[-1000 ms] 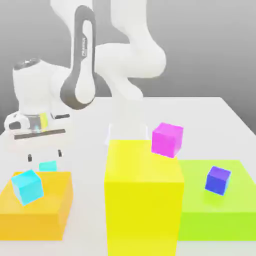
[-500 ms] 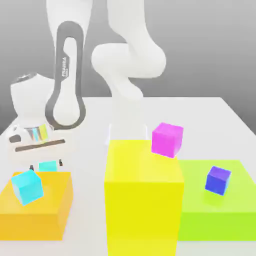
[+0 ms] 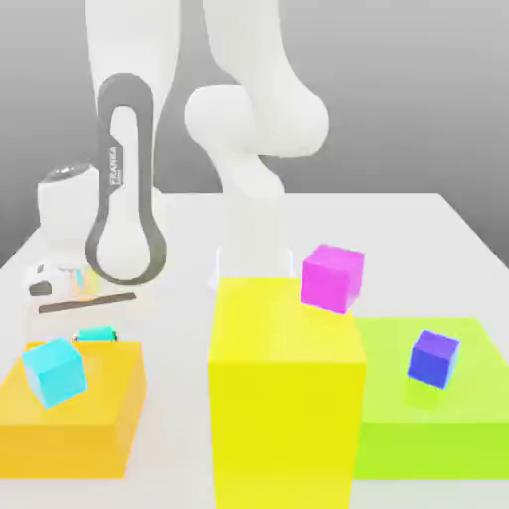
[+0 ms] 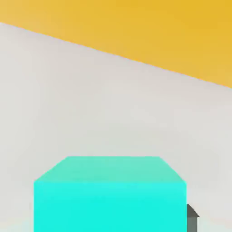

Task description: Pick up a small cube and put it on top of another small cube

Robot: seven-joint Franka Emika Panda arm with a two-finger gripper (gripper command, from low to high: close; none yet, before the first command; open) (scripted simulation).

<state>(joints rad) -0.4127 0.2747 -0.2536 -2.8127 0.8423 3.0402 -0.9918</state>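
White table (image 3: 447, 234) carries orange block (image 3: 70, 423), yellow block (image 3: 283, 398), green block (image 3: 432, 418); turquoise cube (image 3: 96, 335) sits behind the orange block.

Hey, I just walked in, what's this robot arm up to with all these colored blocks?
The arm has lowered its gripper to the white table, just behind the orange block, and its jaws are shut on the small turquoise cube. That cube is not yet lifted. The sky-cyan cube it should go onto sits tilted on the orange block. A magenta cube rests on the tall yellow block, and a blue-violet cube is on the green block.
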